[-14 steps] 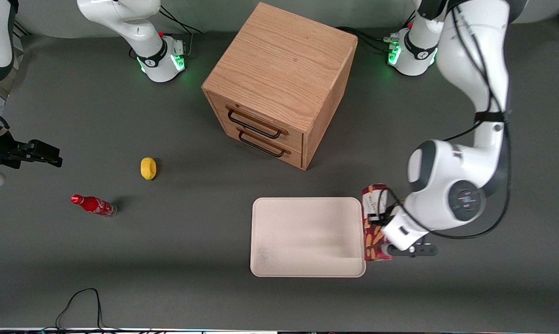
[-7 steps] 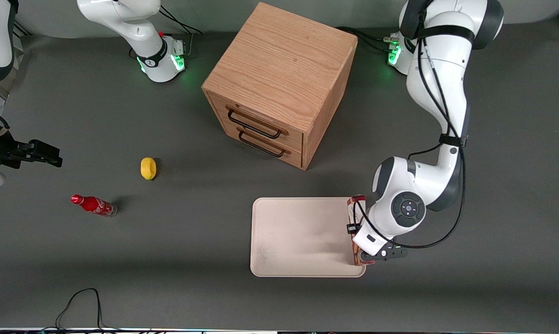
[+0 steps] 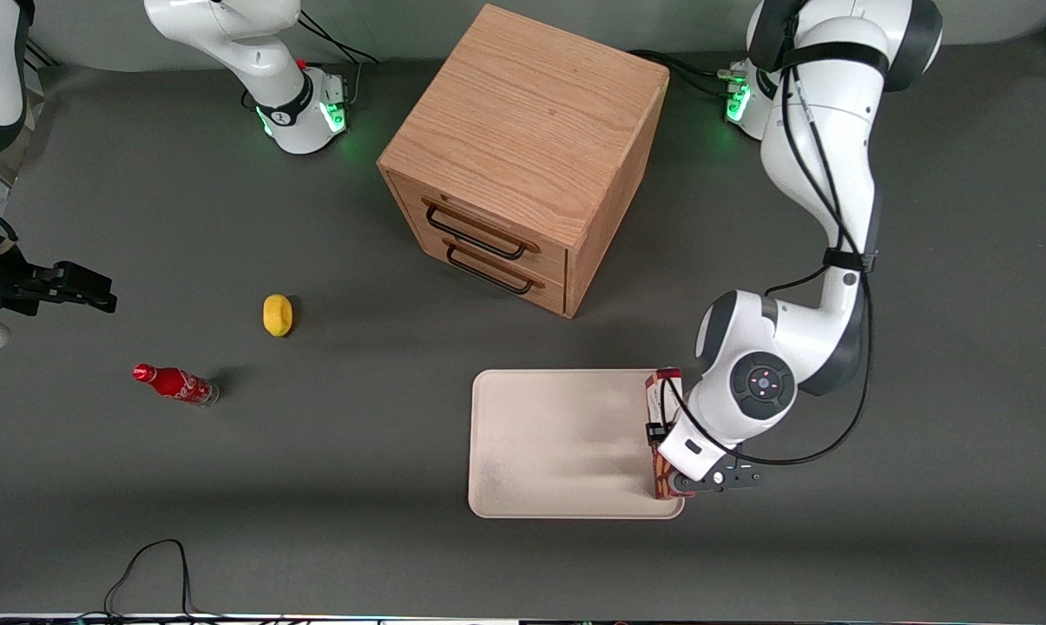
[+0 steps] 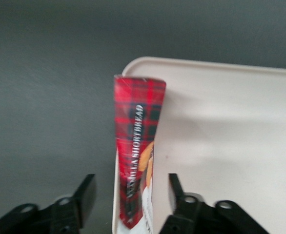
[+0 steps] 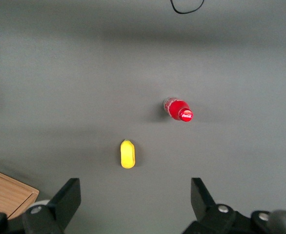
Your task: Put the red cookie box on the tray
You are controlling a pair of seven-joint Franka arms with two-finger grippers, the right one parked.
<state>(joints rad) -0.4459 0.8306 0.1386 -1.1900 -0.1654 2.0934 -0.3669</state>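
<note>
I see my gripper spread wide around the red cookie box, box on edge on the tray

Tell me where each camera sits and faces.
Front view: overhead, facing both arms; sees the wooden two-drawer cabinet, cream-white rectangular tray.
Left wrist view: on the working arm, looking down at the red tartan cardboard cookie box at the tray's edge, between the open claw's black fingers.
Right wrist view: on the parked arm, above a small red soda bottle and yellow lemon; that arm's fingers show.
Front and left wrist share box and tray.
</note>
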